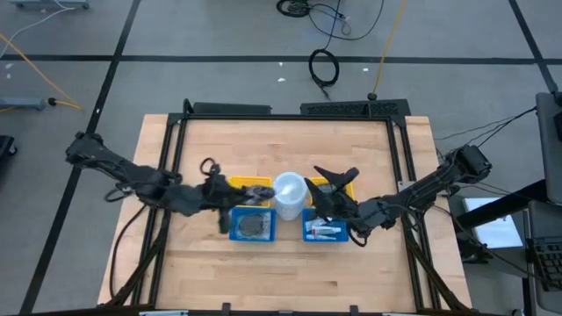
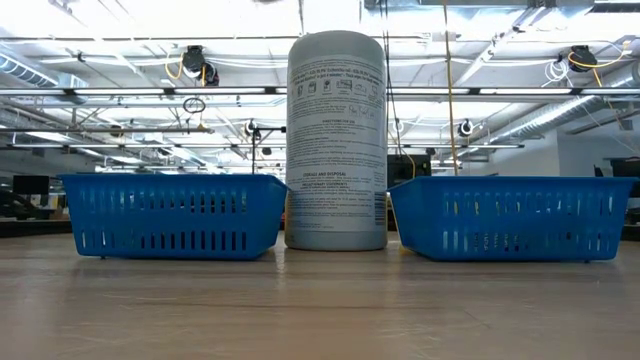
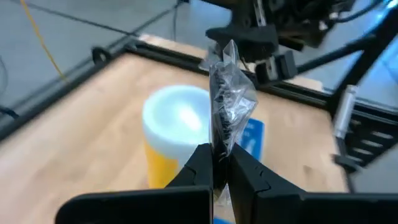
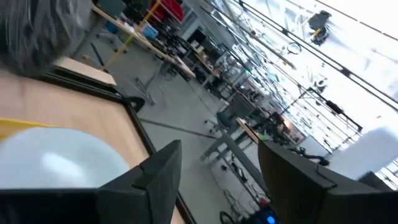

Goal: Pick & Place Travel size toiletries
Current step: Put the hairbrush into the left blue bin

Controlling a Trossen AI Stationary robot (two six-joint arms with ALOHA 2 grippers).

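The travel size toiletries, small white tubes, lie in the right blue basket. My left gripper is just left of the white canister, over the yellow bin. It is shut on a clear bag. My right gripper hangs open and empty just right of the canister, above the right basket's far side. Its fingers show spread in the right wrist view. Neither gripper shows in the low view. My left gripper pinches the clear bag by one edge between its two fingers. The bag sticks out past the fingertips, crumpled. It is held above the table, beside the canister's white lid.
The left blue basket holds grey things. The tall canister stands between the two blue baskets. Yellow bins sit behind them. A black frame rims the table.
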